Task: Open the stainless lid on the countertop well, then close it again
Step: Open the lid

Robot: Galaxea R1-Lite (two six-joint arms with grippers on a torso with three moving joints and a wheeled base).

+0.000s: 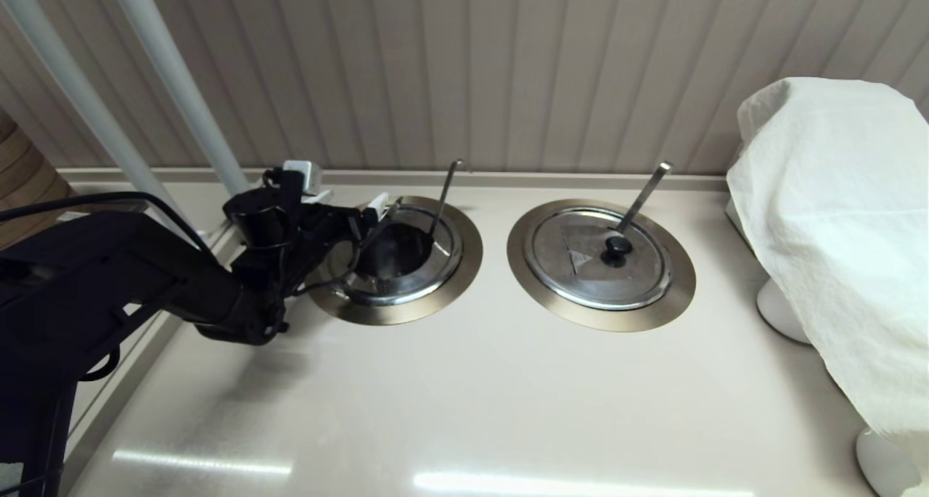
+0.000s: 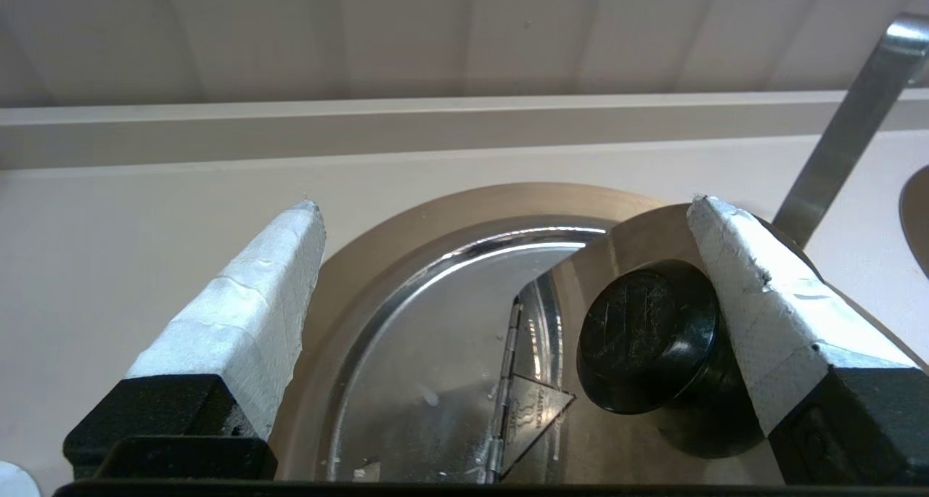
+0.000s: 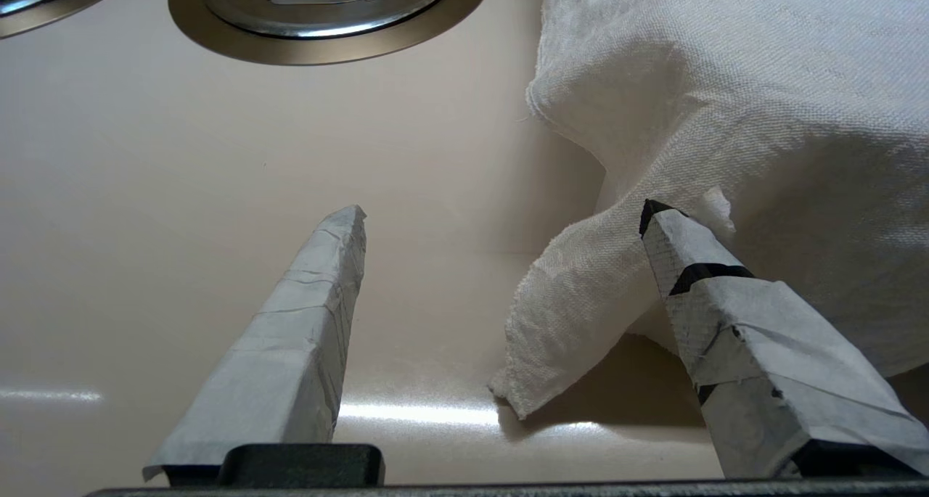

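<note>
The countertop well (image 1: 406, 312) (image 2: 406, 221) is the left bronze-steel ring, with the thin hook-tipped rod (image 1: 444, 192) (image 2: 842, 134) leaning out of it. Its stainless lid (image 2: 421, 352) is hinged across the middle. The half with the black knob (image 2: 649, 337) is tilted up, and a dark opening (image 1: 395, 250) shows under it. My left gripper (image 1: 370, 214) (image 2: 506, 205) is over the well, open wide. One taped finger (image 2: 755, 301) rests against the knob's side; the other stands well apart from it. My right gripper (image 3: 501, 214) is open above the counter, holding nothing.
The twin lid (image 1: 599, 254) (image 3: 319, 3) lies flat in the right ring (image 1: 653, 305), with a flat straight handle (image 1: 642, 192). A white cloth (image 1: 835, 228) (image 3: 726, 120) drapes an object at the right, close to my right gripper. A wall panel runs behind the counter.
</note>
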